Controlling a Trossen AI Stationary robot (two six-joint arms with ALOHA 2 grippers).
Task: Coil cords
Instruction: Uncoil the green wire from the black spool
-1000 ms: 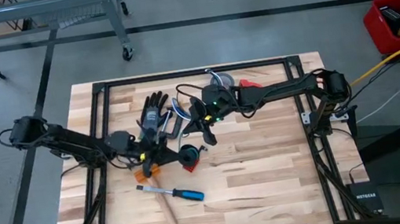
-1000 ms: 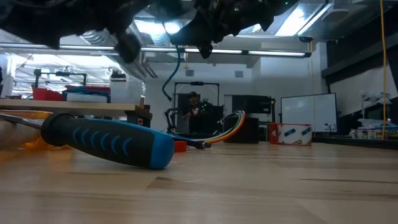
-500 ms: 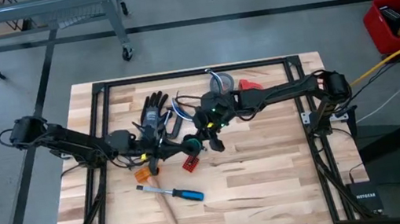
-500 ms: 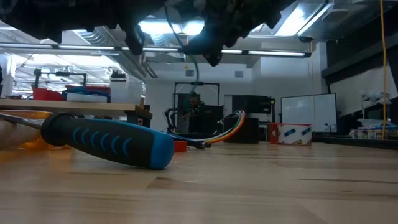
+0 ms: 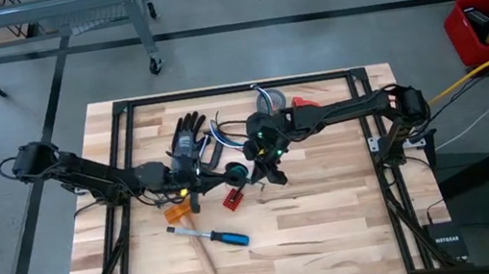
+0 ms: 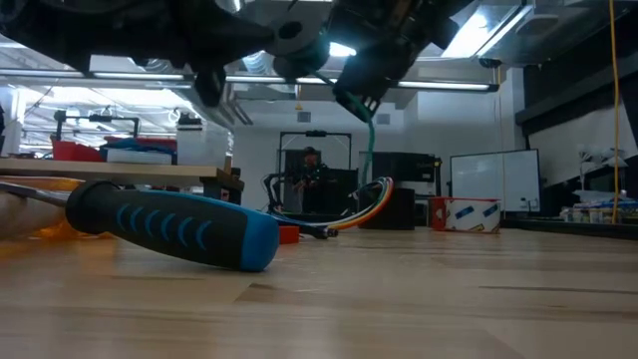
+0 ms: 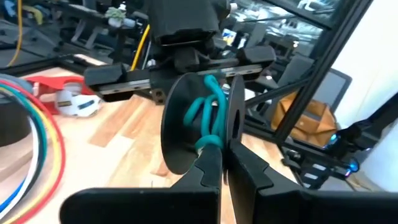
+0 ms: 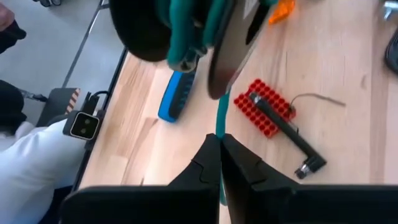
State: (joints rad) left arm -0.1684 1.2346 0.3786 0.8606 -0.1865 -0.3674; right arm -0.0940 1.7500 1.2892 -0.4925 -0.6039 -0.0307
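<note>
Nearest to us in the low view lies a screwdriver [image 6: 169, 227] with a blue-and-black handle, flat on the bench [image 6: 419, 299] and filling the foreground; from above we see it pointing left and slightly toward the back, with a wooden-handled tool [image 5: 203, 256] just beside it.

Past it, near the middle of the bench, the two arms meet over a black spool [image 7: 193, 121]. The left gripper [image 7: 221, 163] has its fingers pressed together on the spool's rim. A green cord [image 7: 207, 118] is wound round the spool's core. The right gripper [image 8: 220, 155] pinches that same green cord between shut fingers, the strand running taut from spool to fingertips. The low view shows the cord hanging from the grippers above the bench.

Only the right wrist view shows clearly what sits under the spool: a red studded block [image 8: 264, 107] with a dark angled tool lying across it, and a small orange piece [image 8: 281, 10] beyond.

Farther back, the high view shows a black glove [image 5: 187, 138], a bundle of coloured cords [image 5: 214, 140] beside it, a grey roll [image 5: 270, 100] and a red tool [image 5: 304, 103] near the far edge.
</note>
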